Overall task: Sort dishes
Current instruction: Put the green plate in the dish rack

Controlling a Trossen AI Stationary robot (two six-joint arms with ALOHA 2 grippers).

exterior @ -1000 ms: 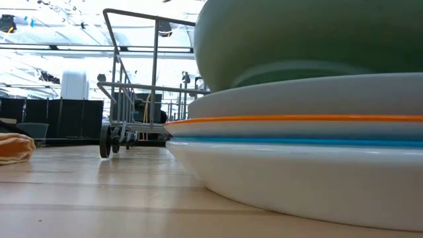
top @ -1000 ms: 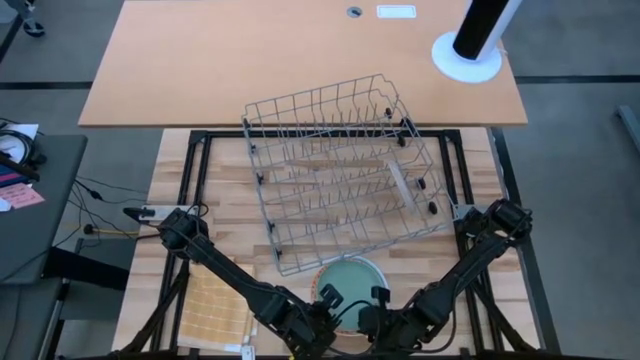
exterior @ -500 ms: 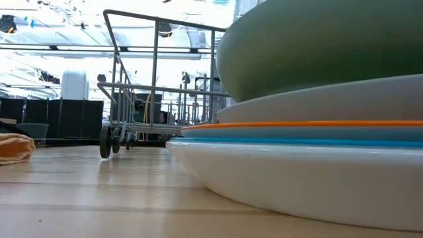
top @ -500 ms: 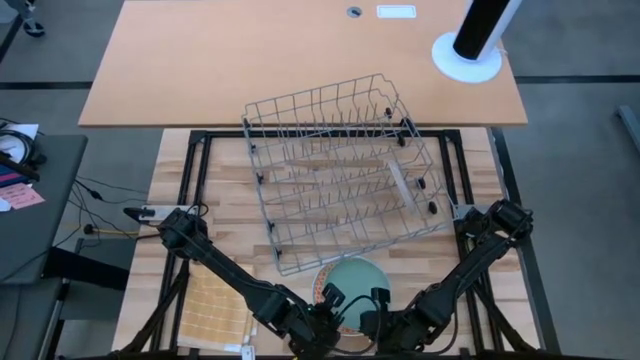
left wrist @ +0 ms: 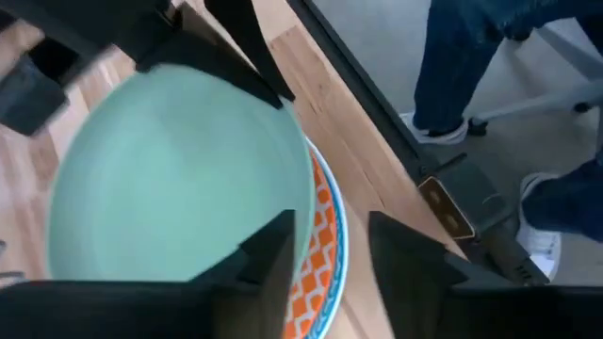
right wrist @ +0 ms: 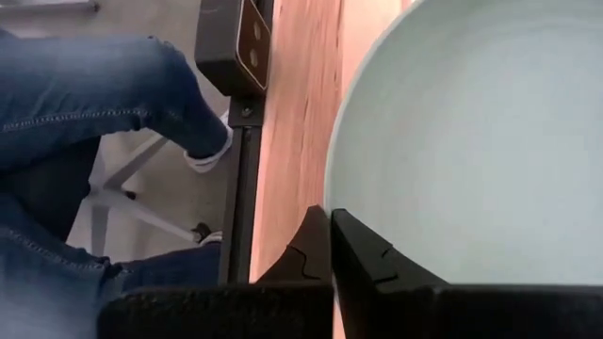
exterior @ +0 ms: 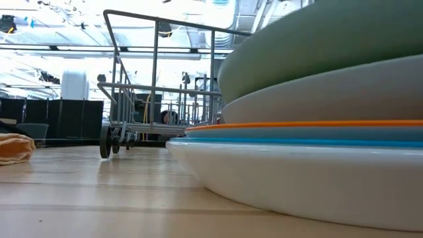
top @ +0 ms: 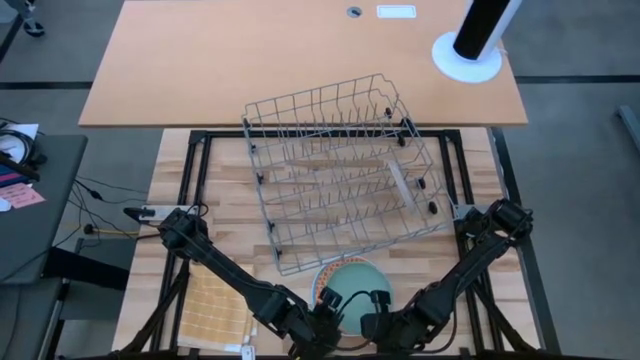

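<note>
Left gripper [top: 330, 308]: we see its fingers [left wrist: 268, 259] spread apart, one over the teal plate's face and one outside the rim, not clamped.
Right gripper [top: 372, 310]: we see its fingers [right wrist: 363, 254] pressed together on the rim of the teal plate.
Teal plate [top: 351, 283]: it sits between our two grippers, tilted on top of the stack, one edge raised in the low view.
Plate stack [exterior: 297, 172]: directly under both grippers; below the teal plate lie a beige-grey plate [exterior: 330, 99], an orange patterned plate [left wrist: 320, 245] and a white plate [exterior: 284, 178] at the bottom.
Wire rack [top: 345, 170]: beyond the grippers, its near edge close to the stack.
Yellow checked cloth [top: 213, 310]: beside the left arm.
Person: we see jeans-clad legs [right wrist: 85, 113] past the table edge.
</note>
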